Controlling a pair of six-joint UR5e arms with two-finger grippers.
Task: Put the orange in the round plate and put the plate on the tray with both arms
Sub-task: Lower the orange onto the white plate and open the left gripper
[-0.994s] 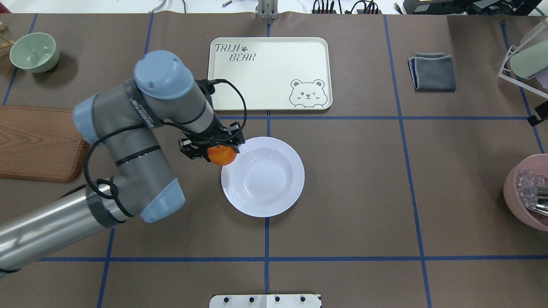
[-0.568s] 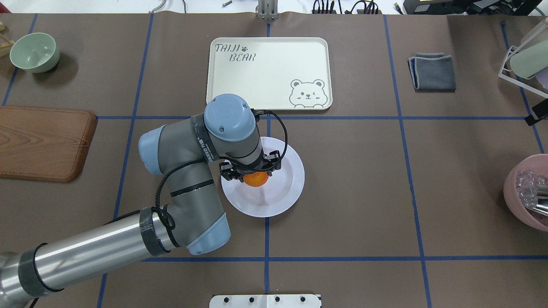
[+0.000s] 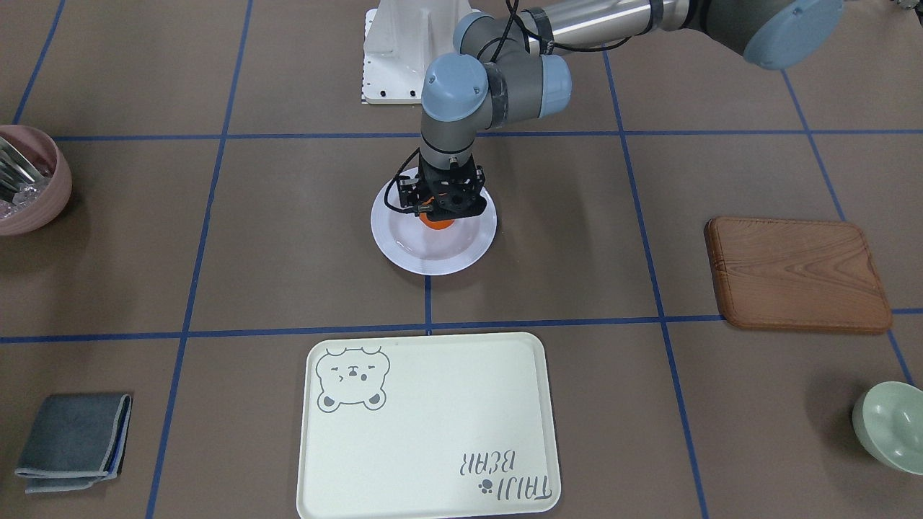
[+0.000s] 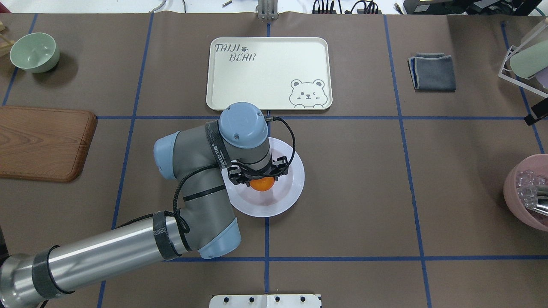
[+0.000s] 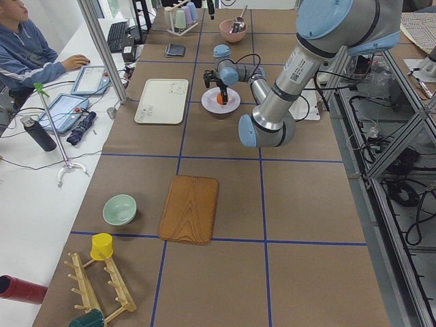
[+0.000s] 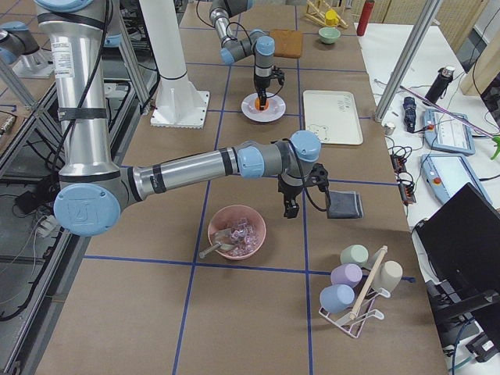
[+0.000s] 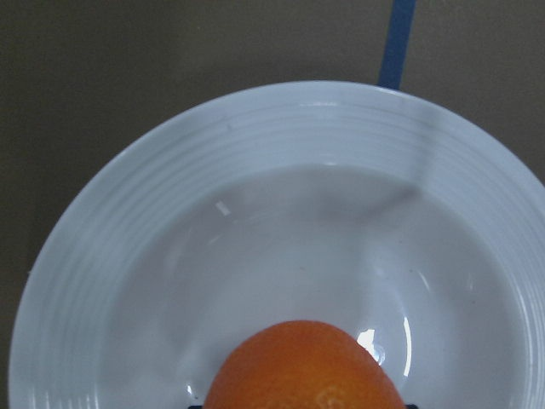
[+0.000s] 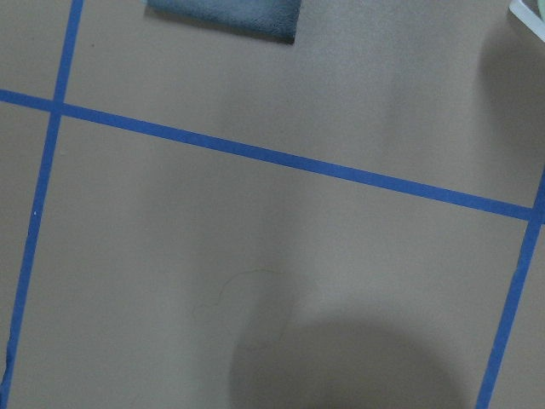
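Overhead exterior: left gripper clamped on the orange, over the middle of the plate.
Change: a second ago the orange hung at the plate's left rim; the arm has carried it inward.
Contact: orange low in the plate; touching or not, cannot tell.
Tray: beyond the plate, apart from it.
Right gripper: near the cloth; parted.
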